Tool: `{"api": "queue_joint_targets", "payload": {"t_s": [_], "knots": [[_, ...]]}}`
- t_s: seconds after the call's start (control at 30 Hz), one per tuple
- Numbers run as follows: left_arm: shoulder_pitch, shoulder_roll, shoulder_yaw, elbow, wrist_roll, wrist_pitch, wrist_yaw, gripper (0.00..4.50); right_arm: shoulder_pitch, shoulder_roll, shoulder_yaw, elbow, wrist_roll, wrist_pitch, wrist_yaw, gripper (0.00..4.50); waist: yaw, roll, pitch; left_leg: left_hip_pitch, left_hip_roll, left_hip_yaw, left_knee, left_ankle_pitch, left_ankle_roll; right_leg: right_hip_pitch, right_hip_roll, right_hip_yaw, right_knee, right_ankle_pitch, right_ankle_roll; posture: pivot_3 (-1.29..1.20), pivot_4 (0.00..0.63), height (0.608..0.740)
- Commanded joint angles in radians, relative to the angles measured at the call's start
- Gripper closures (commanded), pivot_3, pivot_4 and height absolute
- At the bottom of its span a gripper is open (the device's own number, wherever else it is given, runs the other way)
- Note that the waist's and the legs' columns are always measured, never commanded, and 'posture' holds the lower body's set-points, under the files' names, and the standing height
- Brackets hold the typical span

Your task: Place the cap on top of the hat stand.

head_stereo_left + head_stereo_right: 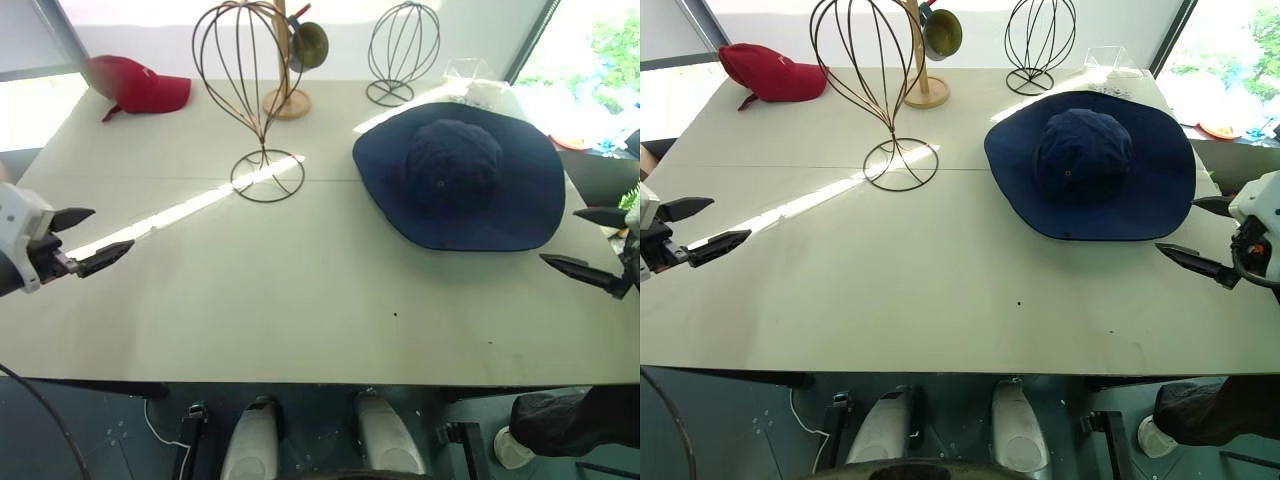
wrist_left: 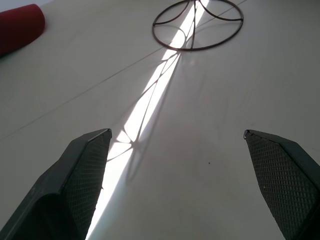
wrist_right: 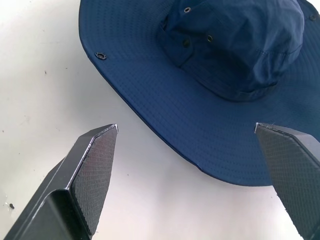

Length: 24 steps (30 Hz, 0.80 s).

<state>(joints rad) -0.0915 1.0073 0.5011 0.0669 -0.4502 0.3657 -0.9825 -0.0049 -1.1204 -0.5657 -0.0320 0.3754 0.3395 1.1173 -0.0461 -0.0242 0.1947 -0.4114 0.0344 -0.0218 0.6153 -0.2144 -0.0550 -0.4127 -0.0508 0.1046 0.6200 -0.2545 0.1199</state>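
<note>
The navy cap (image 1: pixel 459 175) is lying flat on the pale table (image 1: pixel 300 300), crown up, brim spread wide, over on the robot's right half of the tabletop, and nothing is touching it. The hat stand (image 1: pixel 256 95) is standing upright left of the cap and well apart from it, its head-shaped wire cage bare, its thin stem running down to the round wire base, which is sitting right where a bright strip of sunlight is cutting across the table. The right gripper (image 1: pixel 1195 235) is hovering at the table's right edge, near the cap's brim but apart from it, its two black fingers (image 3: pixel 92 165) spread wide with nothing between them; looking along them, the brim's edge is lying ahead on the white surface. The left gripper (image 1: pixel 90 238) is hanging over the table's left edge, far from the cap, its fingers (image 2: pixel 82 175) also gaping apart and holding nothing, pointing toward the stand's ring base along that stripe of light. At the back, a red baseball cap (image 1: pixel 138 86) is sitting on the far left corner, a wooden stand (image 1: pixel 288 95) is standing just behind the tall wire one with an olive hat (image 1: pixel 310 43) hanging on it, and a smaller wire stand (image 1: pixel 402 50) is standing behind the navy cap.
</note>
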Motion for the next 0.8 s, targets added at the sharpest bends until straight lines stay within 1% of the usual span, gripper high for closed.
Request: {"api": "queue_joint_targets", "payload": {"t_s": [0.03,0.17,0.3,0.4,0.47,0.63,0.7,0.8], "knots": [[-0.003,0.005,0.044,-0.025,-0.017,-0.009,-0.005,0.07,-0.005,-0.005,-0.032,0.002,0.003,-0.021,0.002,0.0,0.0,0.0,0.0,0.0,0.0,0.0,0.0,0.0,0.0,0.0,0.0,0.0,0.0,0.0,0.0,0.0,0.15,0.739],[-0.024,0.005,0.03,-0.027,-0.023,0.004,0.004,0.07,0.011,0.001,-0.039,-0.009,-0.002,-0.028,-0.004,0.0,0.0,0.0,0.0,0.001,0.0,0.0,0.001,0.0,0.0,0.0,0.0,0.0,0.001,0.0,0.0,0.0,0.15,0.739],[-0.074,0.017,-0.02,-0.053,-0.053,0.052,-0.02,0.07,0.018,-0.006,-0.041,-0.019,-0.011,-0.033,-0.009,0.0,0.001,0.0,0.0,0.001,0.0,0.0,0.002,0.0,0.0,0.0,0.0,0.0,0.003,0.0,0.0,0.0,0.15,0.739],[-0.136,0.02,-0.067,-0.098,-0.103,0.113,-0.061,0.07,0.004,-0.028,-0.034,-0.032,-0.02,-0.026,-0.016,0.0,0.002,0.0,0.0,0.001,0.0,0.0,0.003,0.0,0.0,0.001,0.0,0.0,0.005,0.0,0.0,0.0,0.15,0.739],[-0.177,0.026,-0.108,-0.159,-0.163,0.173,-0.11,0.07,-0.01,-0.05,-0.03,-0.058,-0.024,0.0,-0.023,0.0,0.001,0.0,0.0,0.001,0.0,0.0,0.006,0.0,0.0,0.001,0.0,0.0,0.007,0.0,0.0,0.0,0.15,0.739],[-0.277,0.025,-0.233,-0.27,-0.225,0.253,-0.186,0.07,-0.018,-0.075,0.007,-0.188,-0.096,0.042,-0.101,0.0,-0.004,0.0,0.0,0.002,0.001,0.0,0.01,0.0,0.0,0.002,0.002,0.0,0.01,0.0,0.0,0.0,0.15,0.739],[-0.353,0.011,-0.297,-0.264,-0.24,0.275,-0.226,0.07,-0.025,-0.065,0.044,-0.281,-0.102,0.088,-0.14,0.0,-0.004,0.0,0.0,0.002,0.001,-0.001,0.011,0.0,0.0,0.002,0.003,0.0,0.011,0.0,0.0,0.0,0.15,0.739],[-0.484,-0.041,-0.394,-0.221,-0.238,0.301,-0.261,0.07,-0.028,-0.047,0.153,-0.399,-0.167,0.12,-0.22,0.0,0.0,0.0,0.0,0.001,0.001,-0.002,0.012,0.0,0.0,0.002,0.003,0.0,0.011,0.0,0.0,0.0,0.15,0.739]]}}
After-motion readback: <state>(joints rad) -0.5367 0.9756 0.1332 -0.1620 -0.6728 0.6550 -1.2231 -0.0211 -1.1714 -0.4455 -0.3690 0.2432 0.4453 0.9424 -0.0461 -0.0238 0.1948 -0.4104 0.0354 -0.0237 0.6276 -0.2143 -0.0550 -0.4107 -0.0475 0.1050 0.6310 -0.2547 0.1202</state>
